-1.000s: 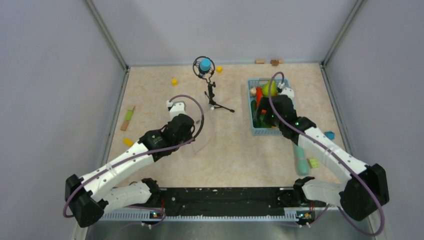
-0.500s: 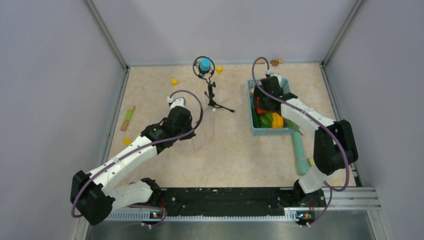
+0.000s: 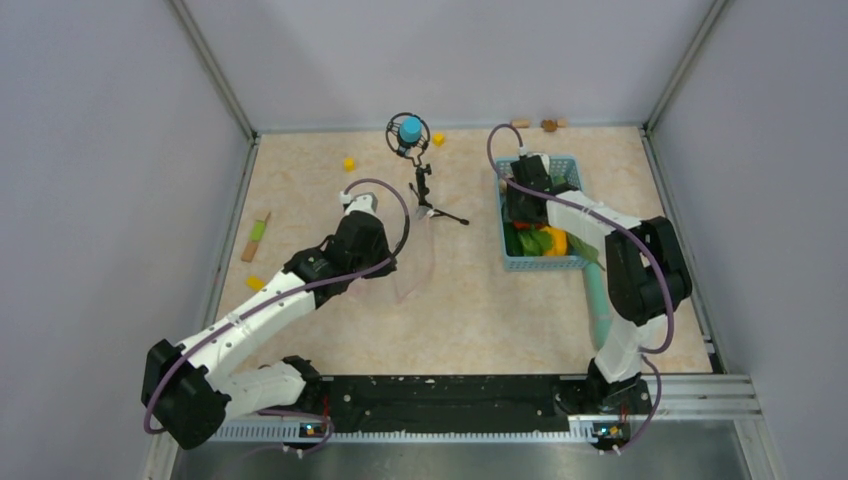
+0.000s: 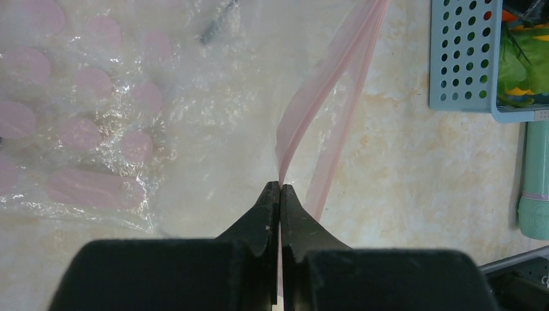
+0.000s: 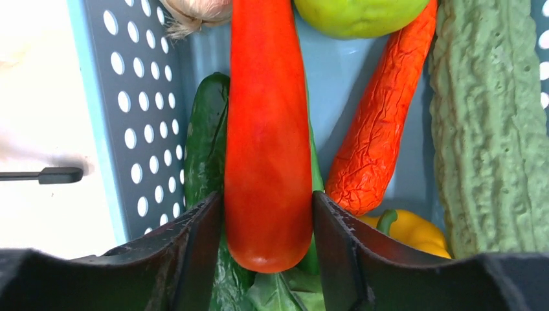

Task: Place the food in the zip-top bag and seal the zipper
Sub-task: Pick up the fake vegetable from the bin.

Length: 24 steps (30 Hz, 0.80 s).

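Observation:
The clear zip-top bag lies mid-table, its faint dots showing in the left wrist view. My left gripper is shut on its pale pink zipper, which rises away from the fingertips. My right gripper is down in the light blue basket, with a finger against each side of the long red pepper. Beside it lie an orange carrot, a green pear, a yellow pepper, a dark cucumber, a bumpy cucumber and a beige garlic bulb.
A small black tripod with a blue-topped device stands just behind the bag. A pale teal cylinder lies right of the basket's front. Yellow cubes and small loose pieces lie at the back and left.
My right arm has lowered its gripper around the red pepper. My left gripper has shifted slightly, still holding the zipper.

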Motion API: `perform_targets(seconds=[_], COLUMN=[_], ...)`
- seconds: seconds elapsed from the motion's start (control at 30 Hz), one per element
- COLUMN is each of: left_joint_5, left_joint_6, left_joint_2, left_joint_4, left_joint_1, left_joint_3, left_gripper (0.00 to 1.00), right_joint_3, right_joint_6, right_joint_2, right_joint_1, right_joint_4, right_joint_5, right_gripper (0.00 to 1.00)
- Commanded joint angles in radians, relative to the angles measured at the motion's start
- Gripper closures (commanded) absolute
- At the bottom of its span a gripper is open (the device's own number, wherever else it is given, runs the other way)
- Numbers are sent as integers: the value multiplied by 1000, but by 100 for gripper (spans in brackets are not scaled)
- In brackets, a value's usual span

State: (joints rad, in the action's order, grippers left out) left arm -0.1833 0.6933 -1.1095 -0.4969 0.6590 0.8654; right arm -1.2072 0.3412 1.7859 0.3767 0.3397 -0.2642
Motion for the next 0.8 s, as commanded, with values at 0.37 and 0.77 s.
perform_targets(seconds=[0.37,0.77], left_joint_5=[100,165], left_joint_6=[-37,-45], left_joint_2=[27,54], left_joint_4=[63,73], left_joint_1=[-4,-4], left_joint_3=[-7,-18], left_gripper=[100,100], right_joint_3=[21,170], right_joint_6=[-14,-19], right_joint_2=[-104,-439], right_joint_1=[-5,-5], right_joint_4=[-76,-64], right_joint_5=[-98,-59], right_gripper=[81,84])
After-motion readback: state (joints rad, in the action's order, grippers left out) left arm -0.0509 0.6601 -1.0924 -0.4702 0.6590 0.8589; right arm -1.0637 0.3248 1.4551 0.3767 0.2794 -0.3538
